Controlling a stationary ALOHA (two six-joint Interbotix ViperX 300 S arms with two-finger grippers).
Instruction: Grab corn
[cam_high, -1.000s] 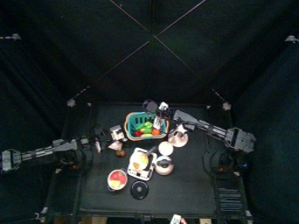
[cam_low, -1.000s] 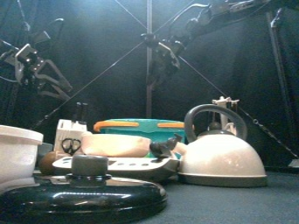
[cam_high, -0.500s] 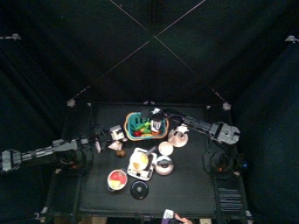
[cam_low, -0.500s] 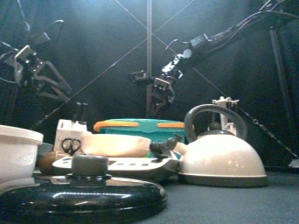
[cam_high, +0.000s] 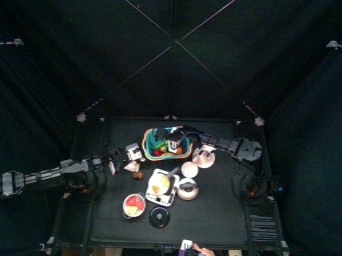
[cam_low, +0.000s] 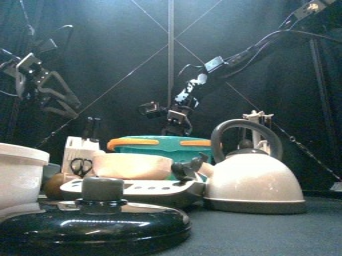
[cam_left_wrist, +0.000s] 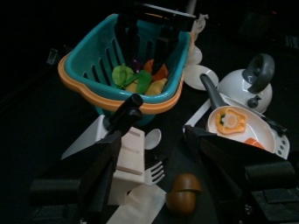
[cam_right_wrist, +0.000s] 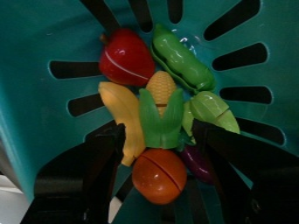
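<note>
From my station I see the right arm stretched in over the teal basket (cam_high: 166, 145), its wrist bent so the right gripper (cam_right_wrist: 149, 179) points down into the basket; in the front view the right gripper hangs just above the basket's rim. Its black jaws stand spread wide with nothing between them, one on each side of the corn (cam_right_wrist: 160, 109) below. The corn lies in the middle of the basket floor: a yellow, ridged cob wrapped in smooth green husk leaves. Around it lie glossy plastic foods: a red rounded piece (cam_right_wrist: 128, 58), a bumpy green pea pod (cam_right_wrist: 183, 57), a plain yellow piece (cam_right_wrist: 121, 114) touching the corn's side, and an orange ball (cam_right_wrist: 158, 175). The basket's wall is slotted with long openings. The left arm rests at the table's left, its left gripper (cam_left_wrist: 158, 131) with jaws apart, holding nothing, facing the basket.
</note>
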